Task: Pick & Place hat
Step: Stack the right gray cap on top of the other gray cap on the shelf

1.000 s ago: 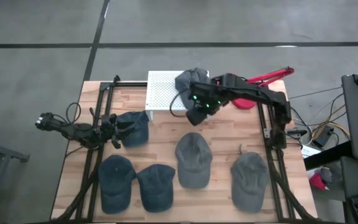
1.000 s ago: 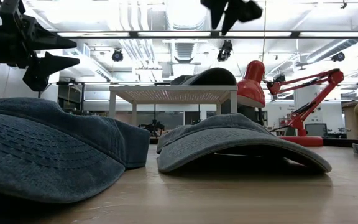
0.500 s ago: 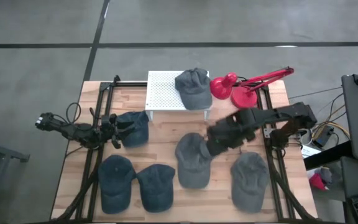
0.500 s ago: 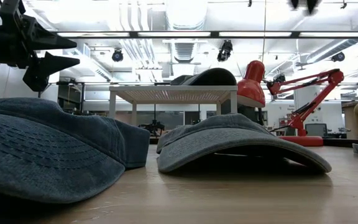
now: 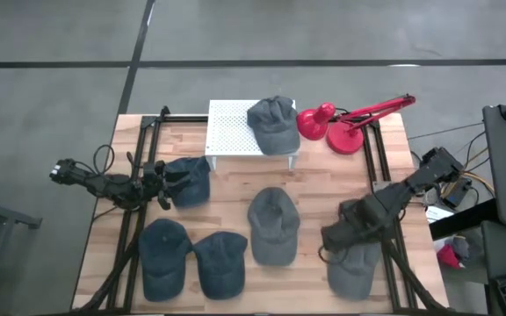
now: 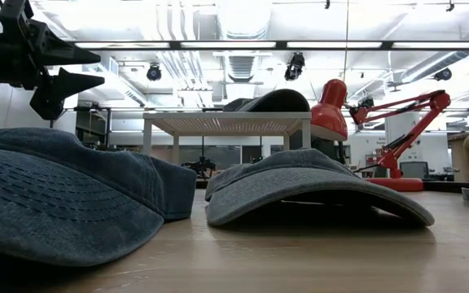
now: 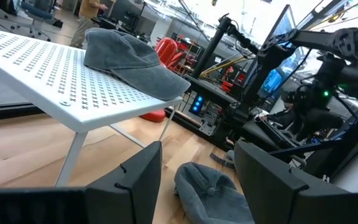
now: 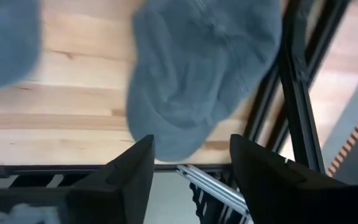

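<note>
A grey hat (image 5: 272,123) lies crown up on the white perforated stand (image 5: 231,132), also seen in the left wrist view as the hat (image 7: 132,56). My right gripper (image 5: 330,239) hovers open over another grey hat (image 5: 357,262) near the table's right near corner; the right wrist view looks down on this hat (image 8: 204,68) past the gripper (image 8: 188,174). A third grey hat (image 5: 273,224) lies mid-table. My left gripper (image 5: 167,189) waits open above a blue hat (image 5: 191,180) at the left, raised in the low view (image 6: 55,81).
Two more blue hats (image 5: 163,254) (image 5: 220,262) lie along the near edge. A red desk lamp (image 5: 341,132) stands at the far right beside the stand. Black frame rails (image 5: 385,175) run along both table sides. Bare wood shows between the middle hat and the right one.
My right arm has swung away from the white stand toward the table's near right corner and now stands over the right grey hat; it has left the low view. The grey hat stays lying on the stand.
</note>
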Action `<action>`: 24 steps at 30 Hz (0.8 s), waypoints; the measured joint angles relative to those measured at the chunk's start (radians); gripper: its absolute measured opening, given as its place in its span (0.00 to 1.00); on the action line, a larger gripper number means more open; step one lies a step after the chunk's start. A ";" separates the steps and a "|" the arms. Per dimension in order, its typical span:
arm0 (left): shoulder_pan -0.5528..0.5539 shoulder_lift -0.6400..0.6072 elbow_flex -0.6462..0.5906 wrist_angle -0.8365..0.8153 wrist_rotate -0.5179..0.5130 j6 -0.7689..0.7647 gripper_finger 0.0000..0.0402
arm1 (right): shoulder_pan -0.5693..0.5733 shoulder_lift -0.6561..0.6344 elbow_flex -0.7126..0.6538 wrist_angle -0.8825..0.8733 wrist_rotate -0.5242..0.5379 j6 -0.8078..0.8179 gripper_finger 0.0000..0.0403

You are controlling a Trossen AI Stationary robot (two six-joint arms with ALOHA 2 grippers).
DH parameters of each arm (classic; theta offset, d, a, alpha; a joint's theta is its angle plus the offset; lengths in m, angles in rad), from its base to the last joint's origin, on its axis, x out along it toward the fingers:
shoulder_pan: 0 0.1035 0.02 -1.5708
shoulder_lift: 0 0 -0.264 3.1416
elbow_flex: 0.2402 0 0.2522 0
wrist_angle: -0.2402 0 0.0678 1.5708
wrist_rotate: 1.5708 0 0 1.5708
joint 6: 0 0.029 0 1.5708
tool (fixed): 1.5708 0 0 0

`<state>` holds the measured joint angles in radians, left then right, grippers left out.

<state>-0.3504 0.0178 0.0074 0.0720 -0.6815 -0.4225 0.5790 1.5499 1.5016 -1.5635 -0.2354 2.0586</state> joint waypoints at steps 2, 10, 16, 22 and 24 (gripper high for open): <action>0.000 0.000 0.000 0.000 0.000 0.000 0.51 | 0.028 0.004 -0.007 0.003 -0.017 0.045 0.56; 0.000 0.000 0.000 0.001 0.000 0.000 0.51 | 0.093 0.010 -0.059 0.063 -0.031 0.116 0.70; 0.000 0.000 0.000 0.001 0.000 -0.025 0.51 | 0.109 0.010 -0.133 0.106 -0.030 0.116 0.77; 0.000 0.000 0.000 0.001 0.000 -0.032 0.51 | 0.115 0.010 -0.235 0.228 -0.028 0.116 0.80; 0.000 0.000 0.000 0.001 0.000 -0.038 0.51 | 0.118 0.010 -0.275 0.266 -0.028 0.119 0.81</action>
<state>-0.3504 0.0178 0.0074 0.0734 -0.6811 -0.4606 0.6965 1.5597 1.2269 -1.2971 -0.2631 2.1771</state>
